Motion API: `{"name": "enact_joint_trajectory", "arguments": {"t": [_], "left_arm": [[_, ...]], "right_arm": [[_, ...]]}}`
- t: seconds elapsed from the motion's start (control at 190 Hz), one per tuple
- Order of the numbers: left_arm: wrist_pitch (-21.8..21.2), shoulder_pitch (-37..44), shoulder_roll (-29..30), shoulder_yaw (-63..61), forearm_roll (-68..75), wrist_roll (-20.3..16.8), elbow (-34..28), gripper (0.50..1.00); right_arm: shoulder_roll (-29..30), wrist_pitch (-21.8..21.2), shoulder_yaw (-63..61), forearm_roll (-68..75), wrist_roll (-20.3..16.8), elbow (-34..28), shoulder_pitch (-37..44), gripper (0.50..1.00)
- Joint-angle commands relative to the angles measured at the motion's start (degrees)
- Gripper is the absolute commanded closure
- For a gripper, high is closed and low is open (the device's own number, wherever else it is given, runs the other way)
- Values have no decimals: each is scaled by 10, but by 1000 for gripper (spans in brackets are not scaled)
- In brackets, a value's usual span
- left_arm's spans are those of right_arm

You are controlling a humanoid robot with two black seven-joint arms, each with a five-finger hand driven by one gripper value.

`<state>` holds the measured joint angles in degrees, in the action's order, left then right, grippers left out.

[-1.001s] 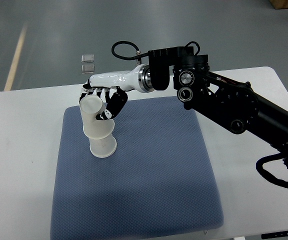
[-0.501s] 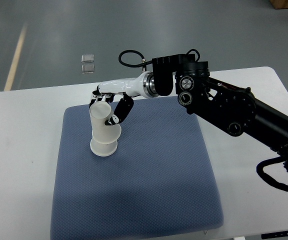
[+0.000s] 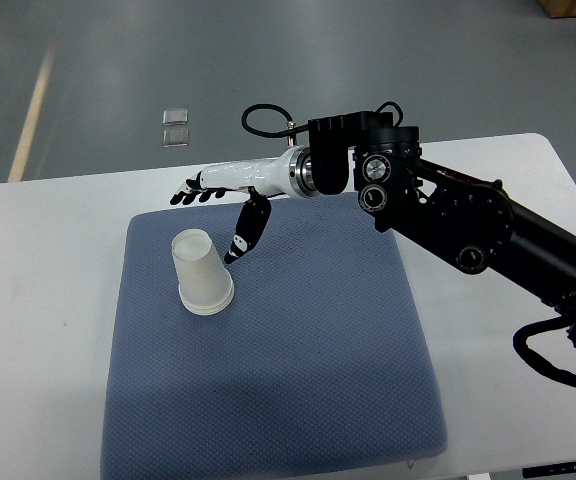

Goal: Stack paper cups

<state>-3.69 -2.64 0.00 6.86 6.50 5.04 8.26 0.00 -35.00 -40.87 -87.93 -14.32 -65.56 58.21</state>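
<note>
One stack of paper cups (image 3: pixel 202 279) stands upside down on the blue mat (image 3: pixel 298 380), toward the mat's far left corner, wide rims down and closed bottom facing up. I cannot count how many cups are nested in it; the doubled rim at the base suggests more than one.

The right hand (image 3: pixel 220 205) hangs just beyond the stack, on the far side of it, with its fingers (image 3: pixel 190 189) stretched out flat over the mat's far edge and the thumb (image 3: pixel 245 228) pointing down toward the mat. It is spread wide and grips nothing; there is a clear gap between thumb tip and cup wall. The black arm (image 3: pixel 468 235) reaches in from the right across the white bench (image 3: pixel 48 300). No left arm shows.

The stack's long axis runs straight up, and it sits near to and below the palm, slightly toward the viewer's side. To my eye the stacking looks done, so the hand only needs to draw clear without clipping the top. No loose cup is anywhere on the mat.
</note>
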Motion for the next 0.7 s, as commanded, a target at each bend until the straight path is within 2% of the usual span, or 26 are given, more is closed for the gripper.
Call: {"name": "enact_joint_trajectory", "arguments": {"t": [0.0, 0.09, 0.153, 0.401, 0.559, 0.696], "left_arm": [[0, 0, 0, 0, 0, 0, 0, 500], [0, 0, 0, 0, 0, 0, 0, 500], [0, 0, 0, 0, 0, 0, 0, 500], [0, 0, 0, 0, 0, 0, 0, 500], [0, 0, 0, 0, 0, 1, 0, 500], [0, 0, 0, 0, 0, 0, 0, 500]], "right_arm": [[0, 0, -5, 0, 0, 0, 1, 589], [0, 0, -9, 2, 1, 0, -1, 589], [0, 17, -30, 9, 1, 0, -6, 589], [0, 49, -190, 38, -4, 0, -86, 589], [0, 113, -306, 67, -4, 17, -160, 589], [0, 215, -353, 145, 2, 36, -204, 589]]}}
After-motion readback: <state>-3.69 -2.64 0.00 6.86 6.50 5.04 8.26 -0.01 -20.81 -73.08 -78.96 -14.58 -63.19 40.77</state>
